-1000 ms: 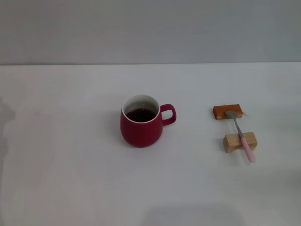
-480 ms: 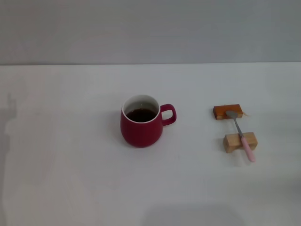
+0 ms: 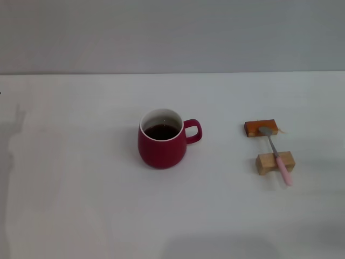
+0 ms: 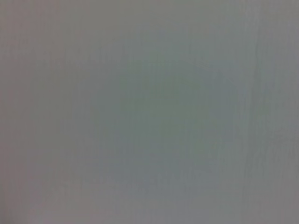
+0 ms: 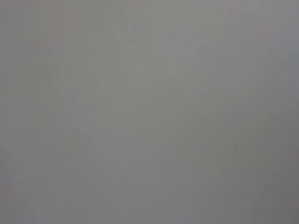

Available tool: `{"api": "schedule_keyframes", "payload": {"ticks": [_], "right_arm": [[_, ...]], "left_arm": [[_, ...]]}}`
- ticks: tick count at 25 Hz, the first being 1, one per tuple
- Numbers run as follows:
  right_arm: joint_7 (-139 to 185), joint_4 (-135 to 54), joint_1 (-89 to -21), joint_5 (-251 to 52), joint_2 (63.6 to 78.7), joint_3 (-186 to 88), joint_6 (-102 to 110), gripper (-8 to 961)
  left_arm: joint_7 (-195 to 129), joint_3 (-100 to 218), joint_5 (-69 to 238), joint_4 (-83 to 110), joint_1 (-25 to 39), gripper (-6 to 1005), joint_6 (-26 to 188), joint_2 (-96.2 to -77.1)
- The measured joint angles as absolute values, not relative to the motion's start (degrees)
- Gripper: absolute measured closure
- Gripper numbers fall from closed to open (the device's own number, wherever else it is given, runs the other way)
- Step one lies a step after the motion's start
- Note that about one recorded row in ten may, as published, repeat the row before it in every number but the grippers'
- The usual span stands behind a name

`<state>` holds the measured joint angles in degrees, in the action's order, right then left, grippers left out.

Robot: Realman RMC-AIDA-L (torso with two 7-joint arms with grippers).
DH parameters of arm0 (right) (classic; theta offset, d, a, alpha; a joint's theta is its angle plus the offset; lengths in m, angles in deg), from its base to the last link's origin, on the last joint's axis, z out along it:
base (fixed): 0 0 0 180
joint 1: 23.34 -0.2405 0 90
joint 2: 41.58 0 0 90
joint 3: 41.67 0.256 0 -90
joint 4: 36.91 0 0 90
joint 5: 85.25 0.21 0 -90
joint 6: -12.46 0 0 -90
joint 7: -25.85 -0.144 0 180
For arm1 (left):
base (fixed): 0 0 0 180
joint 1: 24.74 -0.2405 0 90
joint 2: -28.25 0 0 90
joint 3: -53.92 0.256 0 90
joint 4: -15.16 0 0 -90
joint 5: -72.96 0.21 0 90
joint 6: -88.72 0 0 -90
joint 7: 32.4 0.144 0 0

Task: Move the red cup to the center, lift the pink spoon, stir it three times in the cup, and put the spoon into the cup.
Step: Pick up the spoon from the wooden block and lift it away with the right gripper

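The red cup (image 3: 162, 145) is sitting upright near the middle of the white surface (image 3: 81, 205), its loop handle pointing toward the robot's right and dark liquid showing inside its white interior. Well apart from it on the right, the pink spoon (image 3: 276, 155) is lying across two wooden blocks: its grey bowl is resting on the darker far block (image 3: 260, 128) and its pale pink handle is crossing the lighter near block (image 3: 275, 163). Neither arm's fingers are showing in any view, so their opening and their place relative to cup and spoon cannot be told; both wrist views are showing only plain grey.
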<state>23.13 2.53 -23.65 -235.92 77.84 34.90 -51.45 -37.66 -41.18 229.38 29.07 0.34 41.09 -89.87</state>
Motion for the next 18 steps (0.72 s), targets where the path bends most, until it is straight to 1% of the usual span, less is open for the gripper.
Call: {"api": "schedule_keyframes", "payload": {"ticks": [3,4,8,9,12,14,18], "right_arm": [[23.1,6.8,-20.4,-235.8,77.85,30.0,-50.9,237],[23.1,6.8,-20.4,-235.8,77.85,30.0,-50.9,237],[23.1,11.1,-16.3,-235.7,77.90,23.9,-50.3,236],[23.1,11.1,-16.3,-235.7,77.90,23.9,-50.3,236],[23.4,13.6,-13.6,-235.6,77.93,20.2,-50.6,237],[29.0,17.4,-10.3,-231.5,77.83,14.5,-51.0,237],[36.6,19.4,-8.8,-225.6,77.57,8.4,-52.9,237]], "left_arm": [[-37.6,-41.2,229.4,28.3,1.0,159,41.1,-89.83],[-37.6,-41.2,229.4,28.3,1.0,159,41.1,-89.83],[-37.5,-41.2,229.6,28.1,1.1,159,41.1,-89.80],[-37.5,-41.2,229.6,28.1,1.1,159,41.1,-89.80],[-37.4,-41.2,229.7,28.0,1.1,159,41.1,-89.78],[-37.4,-41.2,229.7,27.9,1.2,159,41.1,-89.74],[-37.3,-41.2,229.8,27.9,1.2,159,41.1,-89.69]]}}
